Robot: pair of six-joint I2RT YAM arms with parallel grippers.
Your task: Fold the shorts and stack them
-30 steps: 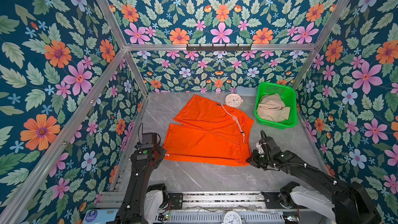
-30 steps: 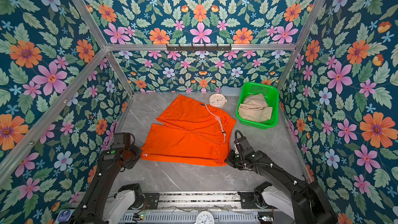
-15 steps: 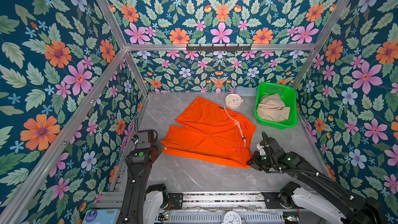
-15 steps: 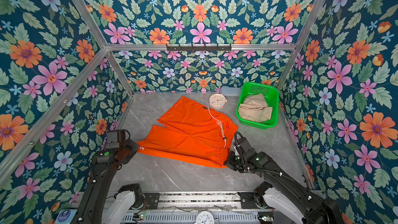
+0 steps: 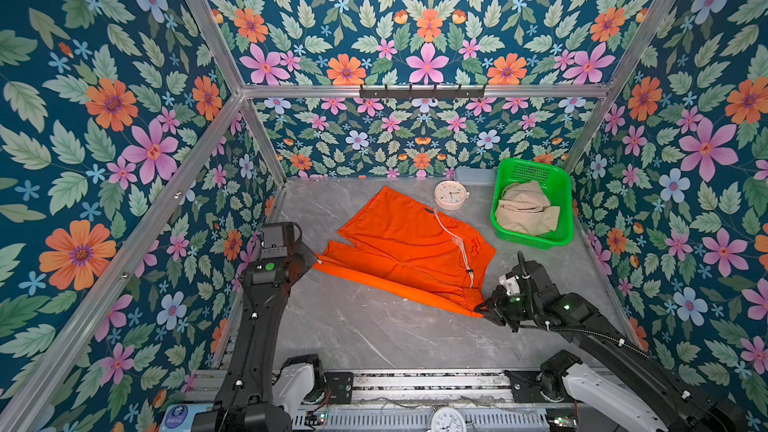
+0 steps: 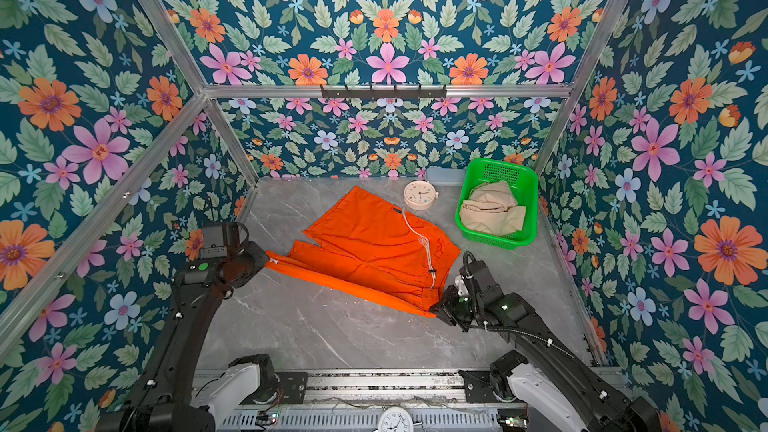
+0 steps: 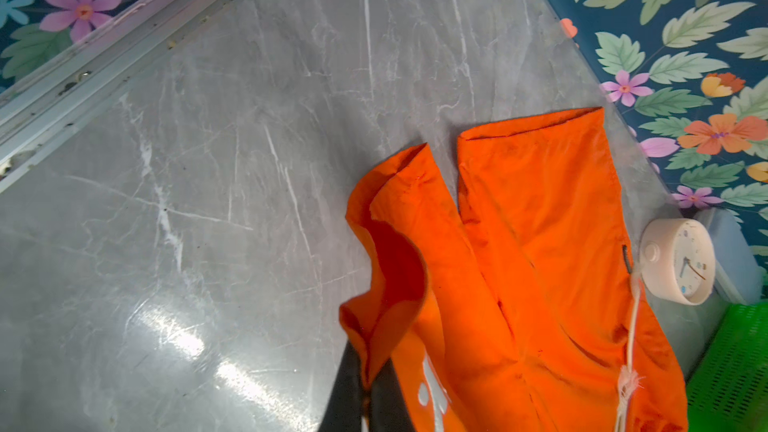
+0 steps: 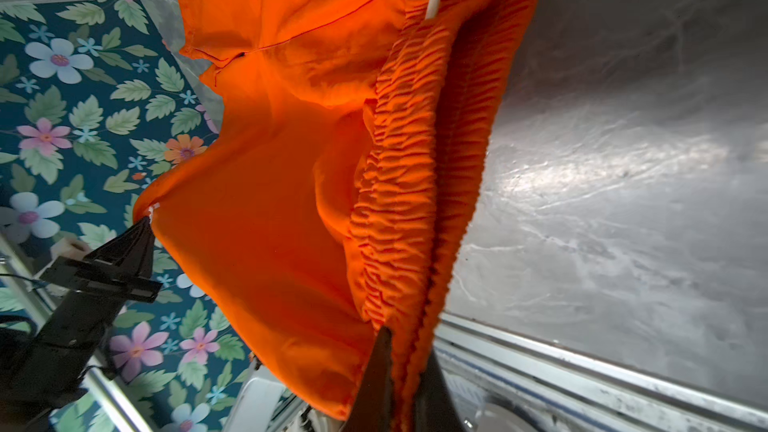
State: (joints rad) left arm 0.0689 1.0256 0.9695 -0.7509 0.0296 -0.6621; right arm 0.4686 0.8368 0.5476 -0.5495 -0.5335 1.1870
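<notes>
Orange shorts (image 5: 399,251), near edge lifted higher than before, left claw (image 5: 314,261), right claw (image 5: 478,309) pinching corners

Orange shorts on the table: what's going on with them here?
Both arms are holding the orange shorts. The left gripper is shut on a leg hem corner and the right gripper is shut on the elastic waistband end, so the near edge is stretched between them. The far part lies on the grey marble table. The beige shorts sit crumpled in the green basket at the back, beside a small clock. Nothing is folded or stacked yet.
</notes>
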